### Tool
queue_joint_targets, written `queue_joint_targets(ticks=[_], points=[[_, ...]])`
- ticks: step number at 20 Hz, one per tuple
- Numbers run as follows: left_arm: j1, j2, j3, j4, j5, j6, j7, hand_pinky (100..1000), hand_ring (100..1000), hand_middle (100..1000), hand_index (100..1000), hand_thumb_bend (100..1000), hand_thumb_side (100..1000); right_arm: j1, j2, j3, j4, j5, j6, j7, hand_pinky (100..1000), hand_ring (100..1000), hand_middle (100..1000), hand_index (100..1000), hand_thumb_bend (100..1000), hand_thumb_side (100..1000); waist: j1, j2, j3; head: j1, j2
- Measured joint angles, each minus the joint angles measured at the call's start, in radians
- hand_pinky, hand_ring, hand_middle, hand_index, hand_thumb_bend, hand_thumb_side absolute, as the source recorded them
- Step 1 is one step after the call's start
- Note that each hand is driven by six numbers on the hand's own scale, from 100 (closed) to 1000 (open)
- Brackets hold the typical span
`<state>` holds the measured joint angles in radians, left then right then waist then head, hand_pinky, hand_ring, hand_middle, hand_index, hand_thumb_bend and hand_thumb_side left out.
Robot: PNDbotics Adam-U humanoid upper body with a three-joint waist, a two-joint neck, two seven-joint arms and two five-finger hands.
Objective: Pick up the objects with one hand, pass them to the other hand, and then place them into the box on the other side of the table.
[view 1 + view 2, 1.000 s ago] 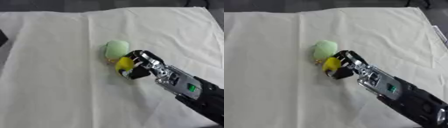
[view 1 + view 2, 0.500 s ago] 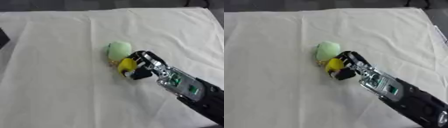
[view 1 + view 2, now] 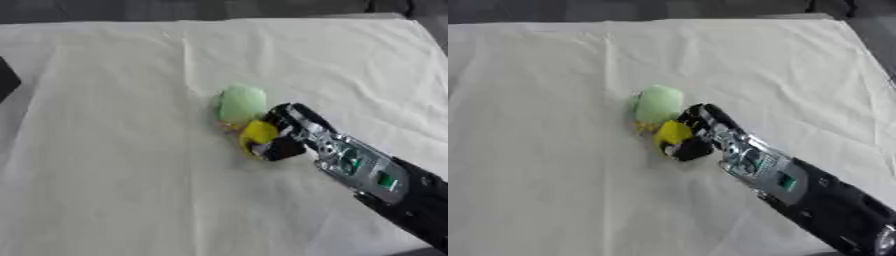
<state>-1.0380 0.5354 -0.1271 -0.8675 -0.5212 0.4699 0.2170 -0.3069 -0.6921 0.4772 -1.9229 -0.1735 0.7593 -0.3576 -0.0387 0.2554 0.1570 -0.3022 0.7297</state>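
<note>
A pale green rounded object (image 3: 240, 103) lies near the middle of the white cloth. Touching its near side is a small yellow object (image 3: 257, 133). My right hand (image 3: 284, 135) reaches in from the lower right, its fingers curled round the yellow object, with a dark fingertip (image 3: 278, 149) under it. Whether the yellow object is off the cloth I cannot tell. A bit of orange shows at the green object's lower edge. My left hand shows in neither view.
The white cloth (image 3: 114, 165) covers the whole table and is creased. A dark object (image 3: 7, 79) juts in at the left edge. The table's far edge (image 3: 219, 20) runs along the top, with dark floor beyond.
The whole picture has shifted slightly, so the camera moved. My right hand has stayed curled on the yellow object beside the green one, with little change.
</note>
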Motion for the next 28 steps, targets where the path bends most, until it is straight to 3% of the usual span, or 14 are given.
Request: queue_joint_targets(ticks=[7,19,23,28], points=[[0.0,0.0,0.0,0.001,0.0,-0.003,0.0,871,747,758,731,386,546,-0.003,-0.008,-0.015,-0.05,-0.027,0.0,0.0,537,567,459,536,274,100,0.0,0.0,-0.007,0.0,0.0],[0.003,0.001,-0.035,-0.061,-0.002,-0.032,-0.023,858,746,757,742,390,475,-0.049,-0.008,-0.054,-0.056,-0.027,-0.034,-0.034,376,519,443,513,276,100,0.001,-0.002,-0.01,-0.001,0.007],[0.015,0.013,-0.064,-0.126,0.016,-0.071,-0.039,847,739,759,746,400,438,-0.06,-0.008,-0.076,-0.056,-0.059,-0.065,-0.065,363,514,442,511,262,100,0.001,-0.004,-0.009,-0.002,0.007],[0.019,0.026,-0.134,-0.26,0.062,-0.18,-0.08,842,744,776,769,441,365,-0.084,-0.009,-0.081,-0.057,-0.119,-0.091,-0.092,354,508,440,507,230,100,0.005,-0.005,-0.004,-0.016,0.007]])
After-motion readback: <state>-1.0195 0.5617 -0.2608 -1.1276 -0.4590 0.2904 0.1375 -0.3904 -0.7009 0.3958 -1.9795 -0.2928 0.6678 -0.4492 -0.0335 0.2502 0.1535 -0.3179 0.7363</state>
